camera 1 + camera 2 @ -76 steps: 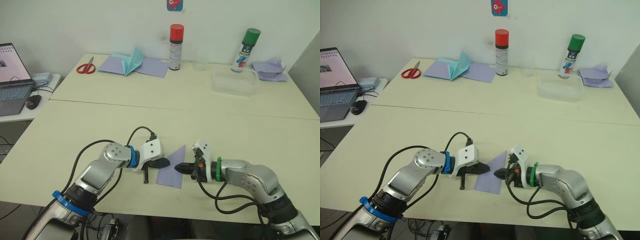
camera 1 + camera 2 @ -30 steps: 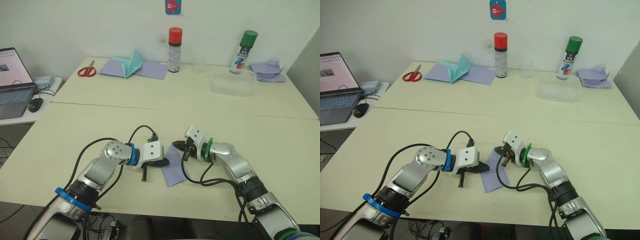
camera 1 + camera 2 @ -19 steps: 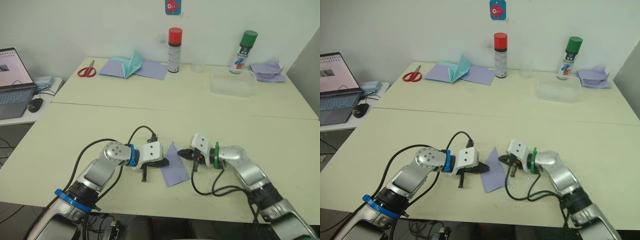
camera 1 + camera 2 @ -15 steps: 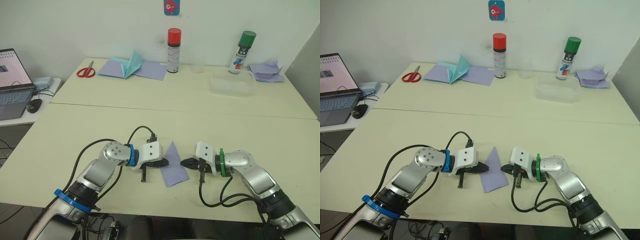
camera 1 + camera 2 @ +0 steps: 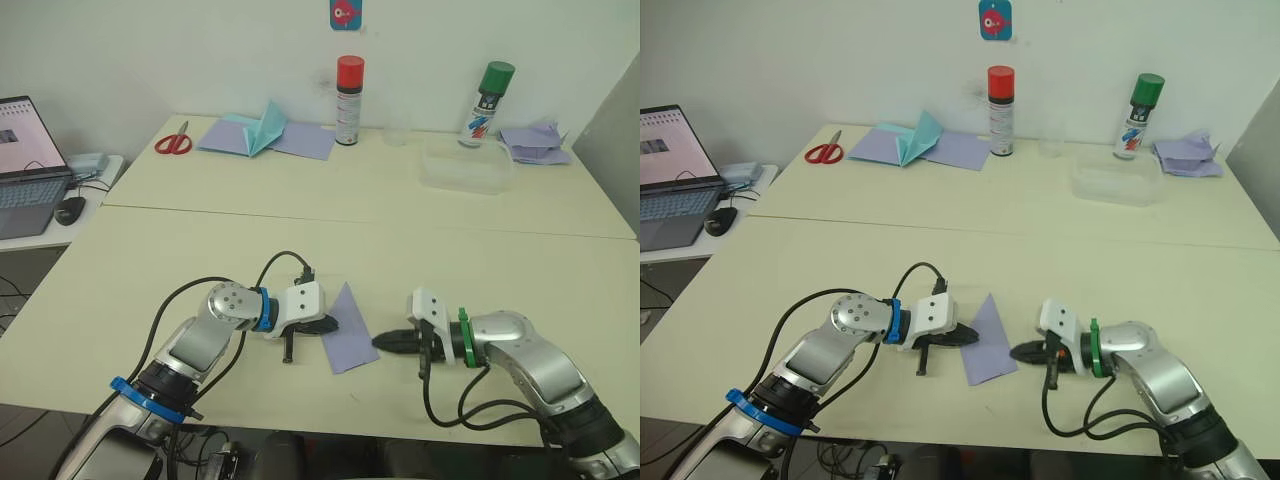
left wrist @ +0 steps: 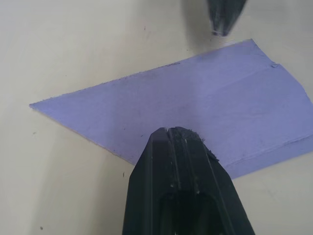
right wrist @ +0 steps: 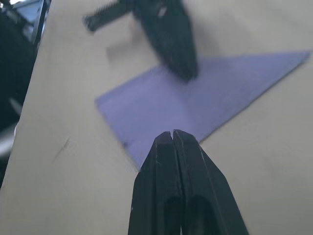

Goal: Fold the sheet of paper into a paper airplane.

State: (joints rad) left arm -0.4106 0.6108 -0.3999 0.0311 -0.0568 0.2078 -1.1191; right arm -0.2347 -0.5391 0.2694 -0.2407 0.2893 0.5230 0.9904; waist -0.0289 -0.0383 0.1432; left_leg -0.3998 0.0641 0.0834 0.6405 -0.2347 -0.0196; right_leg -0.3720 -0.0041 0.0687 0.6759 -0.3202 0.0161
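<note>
The sheet of paper (image 5: pixel 345 328), lavender and folded into a narrow pointed shape, lies flat near the table's front edge. My left gripper (image 5: pixel 325 326) is shut, its tip resting on the paper's left edge; the left wrist view shows its joined fingertips (image 6: pixel 178 136) over the paper (image 6: pixel 205 107). My right gripper (image 5: pixel 380 343) is shut and holds nothing. It hovers low just right of the paper, a small gap away. The right wrist view shows its closed fingers (image 7: pixel 172 139) pointing at the paper (image 7: pixel 205 98).
At the table's back are a teal paper plane (image 5: pixel 262 122) on lavender sheets, red scissors (image 5: pixel 172 140), two spray cans (image 5: pixel 348 98), a clear plastic tray (image 5: pixel 465 168) and crumpled lavender paper (image 5: pixel 535 142). A laptop (image 5: pixel 25 150) sits on a side desk at left.
My right gripper drew back to the right. The paper still lies flat. My left gripper stayed put.
</note>
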